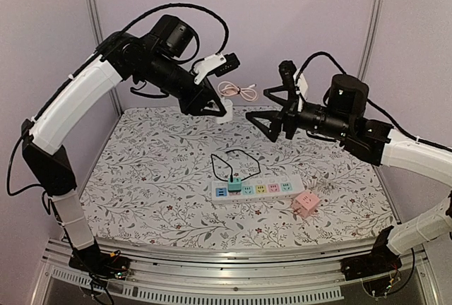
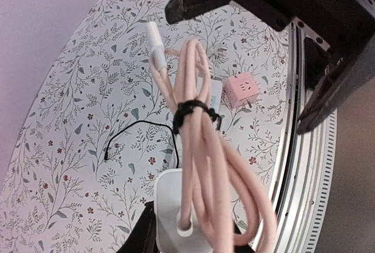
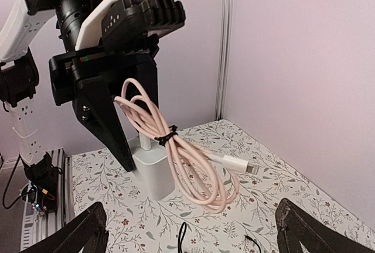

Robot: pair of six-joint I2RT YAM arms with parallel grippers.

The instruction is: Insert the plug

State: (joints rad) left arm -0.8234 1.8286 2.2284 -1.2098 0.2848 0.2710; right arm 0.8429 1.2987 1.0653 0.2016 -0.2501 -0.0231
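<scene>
My left gripper (image 1: 214,106) is shut on a white charger plug (image 1: 225,108) and holds it high above the back of the table. A pink cable (image 1: 239,92), coiled and bound with a black tie, hangs from the plug. The plug (image 2: 176,212) and cable (image 2: 199,147) are in the middle of the left wrist view. My right gripper (image 1: 264,110) is open and empty, level with the plug and just to its right, facing it. In the right wrist view the plug (image 3: 151,170) and cable (image 3: 190,162) hang ahead of my open right gripper (image 3: 193,235). A white power strip (image 1: 265,190) lies on the table below.
A teal plug (image 1: 234,184) with a thin black cable (image 1: 236,158) sits in the strip's left end. A pink cube adapter (image 1: 306,204) lies at the strip's right end, also seen in the left wrist view (image 2: 241,89). A floral cloth (image 1: 155,178) covers the table; walls and frame posts enclose it.
</scene>
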